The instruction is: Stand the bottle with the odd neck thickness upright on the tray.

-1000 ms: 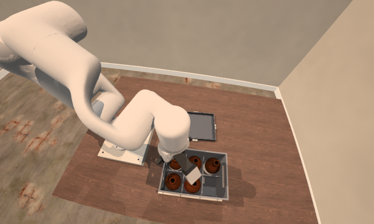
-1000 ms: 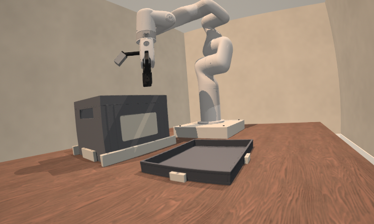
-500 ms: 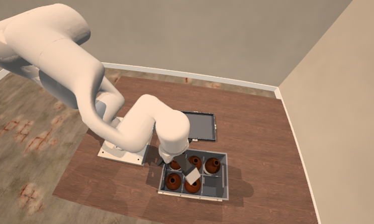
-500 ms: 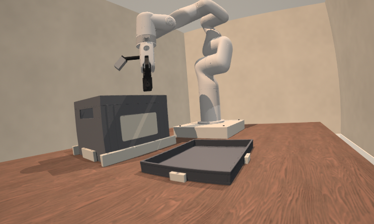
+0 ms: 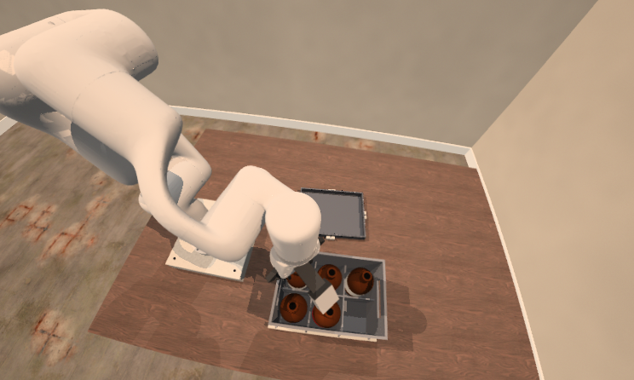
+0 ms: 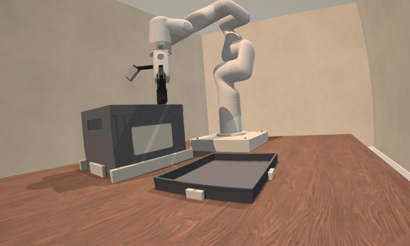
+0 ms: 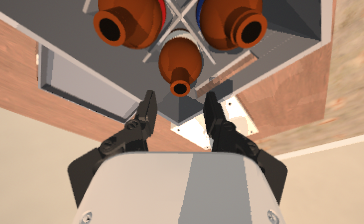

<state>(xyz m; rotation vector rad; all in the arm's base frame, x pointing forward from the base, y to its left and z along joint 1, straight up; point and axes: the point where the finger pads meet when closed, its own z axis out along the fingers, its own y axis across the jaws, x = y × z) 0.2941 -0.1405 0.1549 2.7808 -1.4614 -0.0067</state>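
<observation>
While my fingers hang parted with nothing between them, my gripper (image 7: 180, 100) points straight down at the crate (image 7: 78, 85), which fills the upper half of the wrist view. The two dark fingertips frame a small brown bottle (image 7: 180, 62) just above them in that frame; its narrow mouth sits between my fingers in the picture, but I touch nothing. Higher in the same view two wider-mouthed brown bottles flank it, one at upper left (image 7: 128, 22) and one at upper right (image 7: 233, 25), each in its own compartment behind thin dividers.

In the exterior view my gripper (image 6: 161, 97) stands just at the top edge of the dark crate (image 6: 108, 137), at left of centre, with pale blocks along its foot. In front of it and to the right, nearest the camera, lies the shallow dark tray (image 6: 206, 191), nothing standing on it. My base plate (image 6: 258, 139) sits behind the tray at mid-frame.

From the top view, all five bottles stand in the crate (image 5: 381, 302) at lower centre; the compartment at its lower right holds none. My wrist hides part of the upper-left bottle. The tray (image 5: 357, 215) lies just above the crate, apart from it, on the wooden table (image 5: 452, 236).
</observation>
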